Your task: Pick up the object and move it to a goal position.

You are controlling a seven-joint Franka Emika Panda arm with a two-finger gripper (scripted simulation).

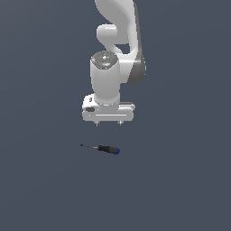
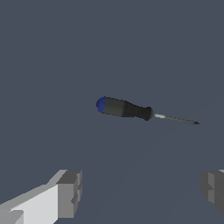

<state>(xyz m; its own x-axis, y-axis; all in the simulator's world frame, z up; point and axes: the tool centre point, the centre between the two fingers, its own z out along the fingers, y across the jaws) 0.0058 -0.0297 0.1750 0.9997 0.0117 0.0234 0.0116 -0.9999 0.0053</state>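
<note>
We see the white Panda arm (image 1: 118, 40) reaching straight down, its hand (image 1: 108, 122) hovering above the dark desk (image 1: 180, 180) with fingers pointing downward. In the wrist view the two grey fingertips (image 2: 70, 192) stand wide apart, released and holding nothing. The screwdriver (image 1: 103, 148) lies flat on the desk just below the hand, untouched, its thin shaft pointing toward the exterior view's left, blue cap toward the right.

Screwdriver (image 1: 101, 148) laid flat on floor (image 1: 40, 180), tip toward exterior view's left; gripper (image 1: 108, 122) held above it, apart.
</note>
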